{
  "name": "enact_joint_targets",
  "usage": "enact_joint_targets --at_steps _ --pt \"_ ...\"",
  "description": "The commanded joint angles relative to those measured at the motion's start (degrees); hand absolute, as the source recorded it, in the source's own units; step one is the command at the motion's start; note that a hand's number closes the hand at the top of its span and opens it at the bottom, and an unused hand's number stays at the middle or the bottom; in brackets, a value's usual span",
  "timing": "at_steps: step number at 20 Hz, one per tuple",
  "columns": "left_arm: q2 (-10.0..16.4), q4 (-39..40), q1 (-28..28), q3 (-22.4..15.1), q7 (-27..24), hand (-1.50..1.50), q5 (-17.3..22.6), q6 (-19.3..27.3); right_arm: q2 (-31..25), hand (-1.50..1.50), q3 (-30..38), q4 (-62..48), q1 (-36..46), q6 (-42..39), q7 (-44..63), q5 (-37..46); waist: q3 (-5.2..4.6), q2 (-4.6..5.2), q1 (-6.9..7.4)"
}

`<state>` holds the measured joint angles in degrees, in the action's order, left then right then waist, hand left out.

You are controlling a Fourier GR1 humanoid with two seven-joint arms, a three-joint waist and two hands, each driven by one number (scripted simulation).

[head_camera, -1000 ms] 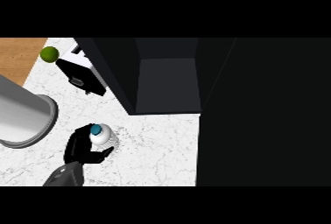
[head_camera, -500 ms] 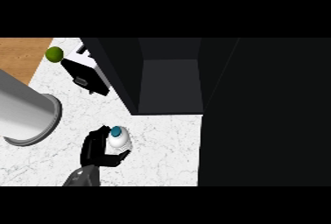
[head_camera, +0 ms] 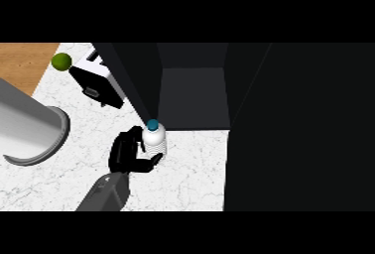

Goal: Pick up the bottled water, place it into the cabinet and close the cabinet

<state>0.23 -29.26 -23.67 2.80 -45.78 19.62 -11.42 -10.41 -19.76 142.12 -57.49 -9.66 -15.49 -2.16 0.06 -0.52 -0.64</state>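
The dark cabinet (head_camera: 194, 99) stands open across the upper middle, its bare interior facing the white marbled bench (head_camera: 183, 183). A large grey round vessel (head_camera: 29, 134) sits at the bench's left edge, and a black appliance (head_camera: 99, 84) lies just beside the cabinet's left wall. The left robot hand (head_camera: 126, 155) is curled round the bottled water (head_camera: 155, 139), which is upright, blue cap up, just before the cabinet's opening at its left corner. A small green fruit (head_camera: 61, 60) rests at the far left.

Left hand (head_camera: 123, 155): black, fingers (head_camera: 132, 135) and thumb curled round the bottled water (head_camera: 155, 140), which sits just right of the fingers. Left forearm (head_camera: 102, 196): grey, below the fingers, entering from the lower edge.
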Motion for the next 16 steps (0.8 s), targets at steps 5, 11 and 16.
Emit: enact_joint_targets --at_steps 5,11,16 --pt "-0.22 -15.83 -0.59 -15.18 7.04 1.50 5.77 16.89 0.18 -1.50 2.62 0.33 1.58 -0.01 1.09 -4.62 0.06 -0.16 0.26" --pt "-0.16 -18.98 -7.33 -18.37 13.89 1.50 8.01 25.52 -0.62 -1.50 3.36 4.10 0.06 -0.41 2.36 -5.49 0.00 0.20 -1.04" --pt "-0.10 -20.58 -10.67 -22.19 18.00 1.50 6.71 34.41 0.22 -1.50 2.33 1.58 1.72 -0.18 1.20 -3.38 0.06 0.23 -1.94"
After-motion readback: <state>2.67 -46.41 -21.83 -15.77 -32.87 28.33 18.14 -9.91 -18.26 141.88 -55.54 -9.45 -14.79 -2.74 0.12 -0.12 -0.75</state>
